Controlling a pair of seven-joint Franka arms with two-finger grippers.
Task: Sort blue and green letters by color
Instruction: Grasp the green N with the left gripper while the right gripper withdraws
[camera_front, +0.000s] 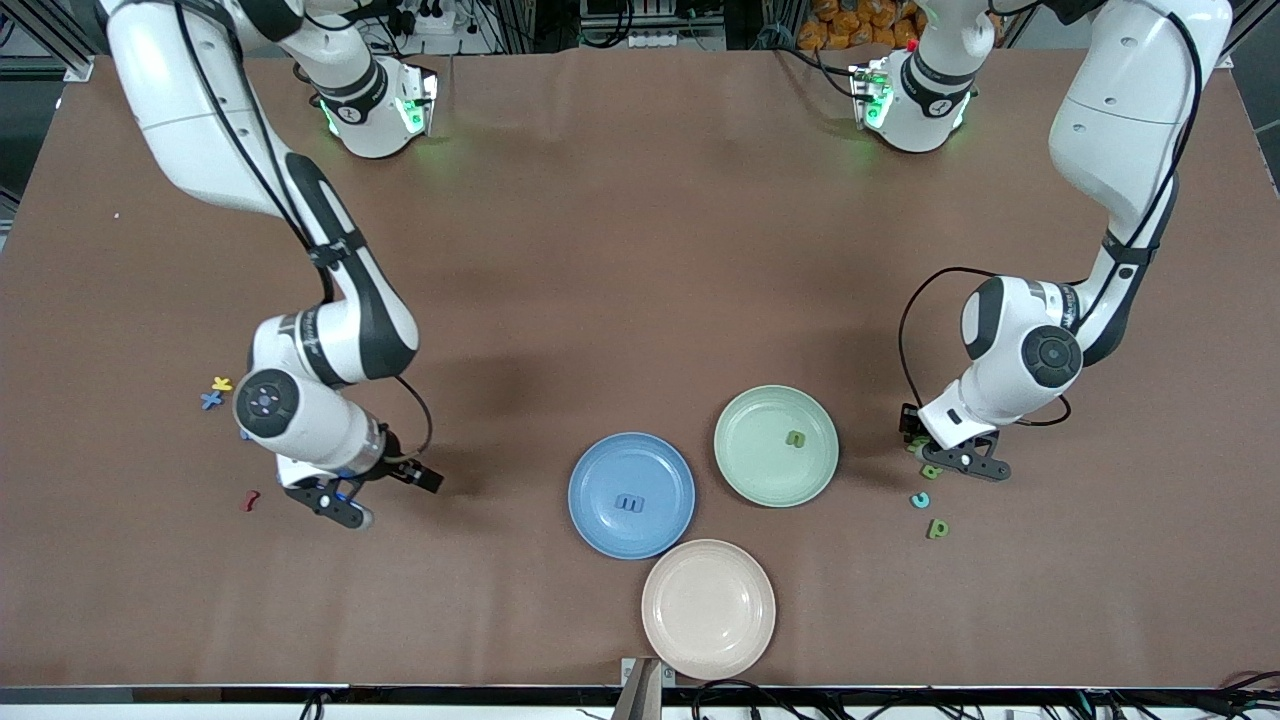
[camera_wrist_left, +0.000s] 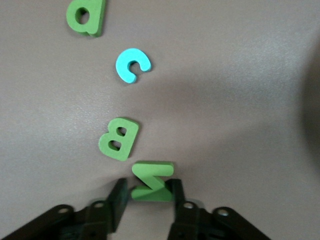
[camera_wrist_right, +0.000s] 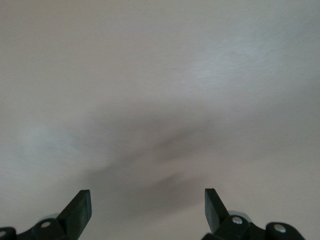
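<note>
Left tool low at bench, left arm's end, elbow bent, wrist tipped down — fingers clamped on small green foam Z, beside flat green foam B. Right tool moves over bare bench near right arm's end — fingers spread, nothing held.

Green Z: flat foam, pinched between the left gripper's fingers, at the counter just beside the green plate toward the left arm's end.
Green B: lying flat, just beside the Z.
Light blue C: flat, nearer the front camera than the B.
Green P-shaped letter: flat, nearest the camera in this row.
Green letter: lying in the green plate.
Blue letter: lying in the blue plate.
Blue X-shaped letter: flat at the right arm's end, well apart from the green plate.
</note>
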